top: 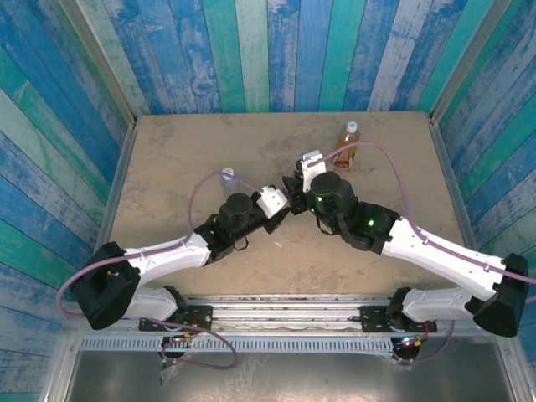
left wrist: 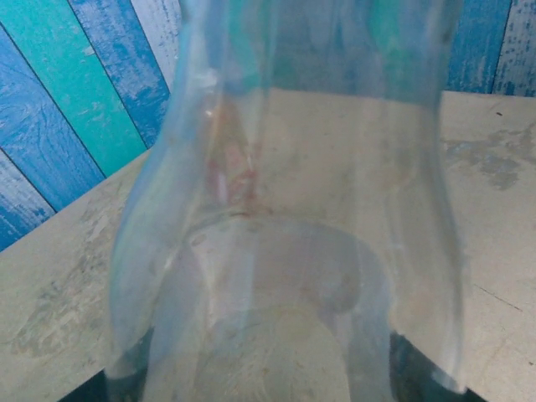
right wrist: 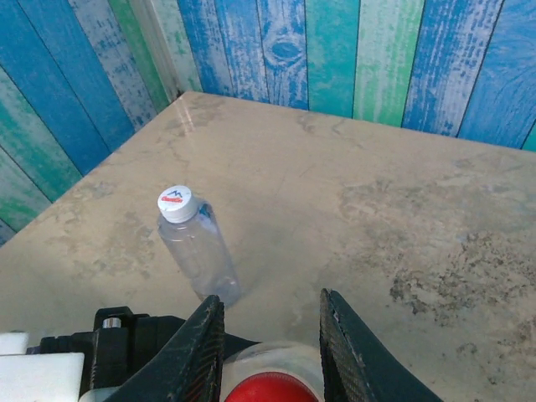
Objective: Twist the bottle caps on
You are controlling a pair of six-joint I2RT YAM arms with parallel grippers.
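Counting three bottles: an amber bottle (top: 348, 146) and a capped clear bottle (right wrist: 198, 255) stand apart on the desk (top: 184, 151); the third bottle (left wrist: 285, 251) is clamped in the left pincer (top: 287, 201). From the right wrist, one red cap (right wrist: 272, 391) sits gripped in the right pincer (right wrist: 270, 335); from above, both arms cover it.
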